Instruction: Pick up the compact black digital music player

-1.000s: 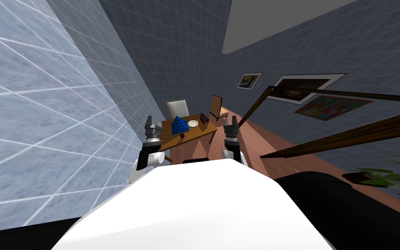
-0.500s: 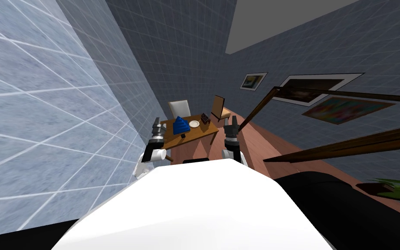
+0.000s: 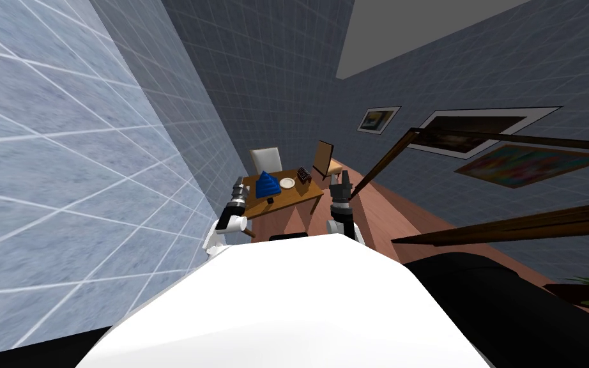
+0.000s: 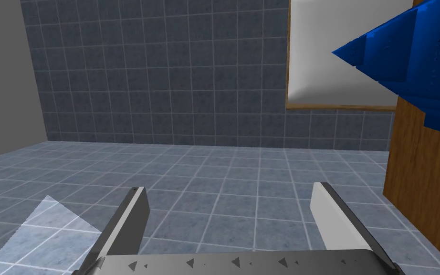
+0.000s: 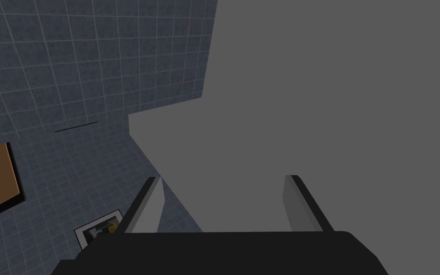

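The music player (image 3: 268, 200) is a small black block near the front edge of a brown wooden table (image 3: 294, 195). A blue stepped pyramid (image 3: 266, 184) stands just behind it. My left gripper (image 3: 240, 190) hangs by the table's left edge, open and holding nothing. In the left wrist view its fingers (image 4: 129, 223) point past the table's side (image 4: 419, 191) at the tiled left wall, with the blue pyramid (image 4: 405, 71) off to one side. My right gripper (image 3: 341, 181) is raised at the table's right, and the right gripper (image 5: 221, 200) is open and empty.
On the table also sit a white plate (image 3: 287, 183) and a dark box (image 3: 302, 173). A white chair (image 3: 266, 158) and a wooden chair (image 3: 323, 160) stand behind it. A tiled wall is close on the left. Dark wooden beams (image 3: 376, 163) slant in on the right.
My left gripper has swung right, closer to the table's left edge. The head view has shifted slightly. The right arm has stayed put.
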